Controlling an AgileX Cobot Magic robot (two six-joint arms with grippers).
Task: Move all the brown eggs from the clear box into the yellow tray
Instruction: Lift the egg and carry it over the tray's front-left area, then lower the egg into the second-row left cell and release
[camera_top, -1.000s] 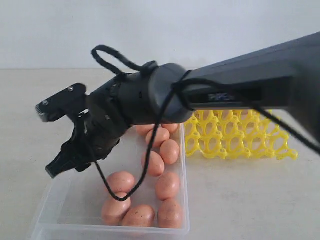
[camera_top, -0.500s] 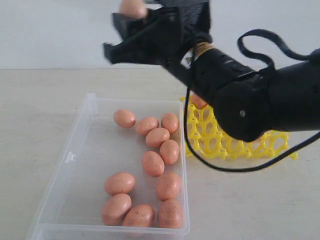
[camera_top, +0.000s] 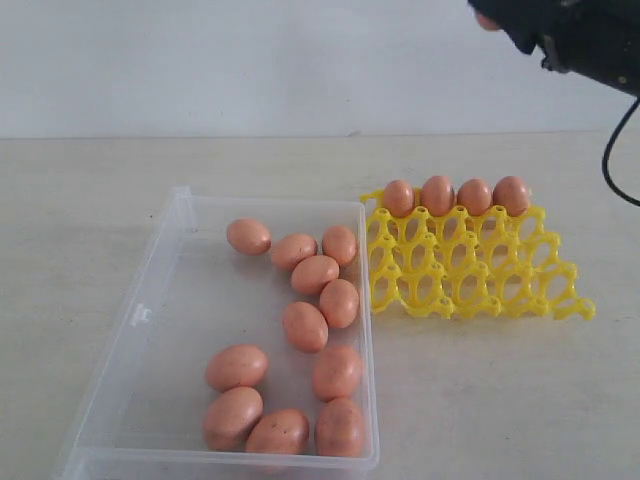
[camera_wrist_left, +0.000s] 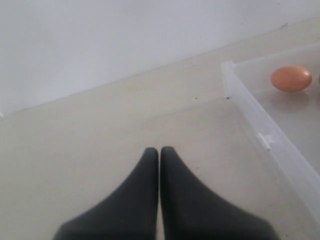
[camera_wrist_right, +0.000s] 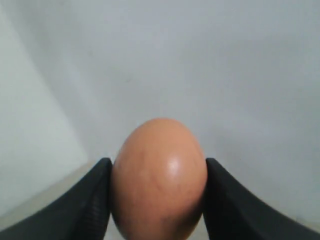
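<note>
The right jaws are clamped on one brown egg (camera_wrist_right: 159, 180), a finger (camera_wrist_right: 90, 200) pressed to each side of it, high up toward the desk's far right corner. In the exterior view only a sliver of it shows at the tip of the right arm (camera_top: 585, 40). Four brown eggs (camera_top: 437, 195) stand in the back row of the yellow tray (camera_top: 470, 262), the row nearest the desk's far edge. Eleven more lie in the clear box (camera_top: 170, 330), which sits just beside the tray on the side of the desk's left edge; most of them crowd the wall next to the tray. The left jaws are pressed together on nothing, well above the desk, off to the left of the box.
</note>
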